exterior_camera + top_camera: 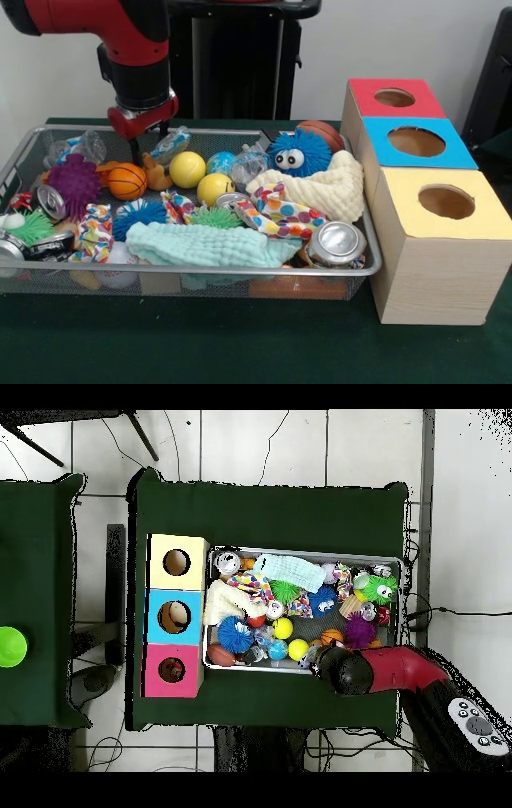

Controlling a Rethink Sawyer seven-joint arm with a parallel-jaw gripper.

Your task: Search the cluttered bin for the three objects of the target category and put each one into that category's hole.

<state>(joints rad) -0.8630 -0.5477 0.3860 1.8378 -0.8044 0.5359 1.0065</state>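
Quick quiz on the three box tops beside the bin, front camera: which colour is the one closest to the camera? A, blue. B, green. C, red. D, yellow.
D: the yellow box top lies lowest and closest in the front view, with the blue box top behind it and the red box top farthest back.

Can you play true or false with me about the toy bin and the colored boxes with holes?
1. The box nearest the camera in the front view has a yellow top. True.
2. The blue fuzzy ball with googly eyes lies outside the bin. False: it sits inside the wire mesh bin, by the cream cloth.
3. The gripper is holding a yellow ball. False: it hangs over the bin's far side, and both yellow balls lie in the bin.
4. A mint green cloth lies along the bin's near side. True.
5. There are four colored boxes. False: three, red, blue and yellow.
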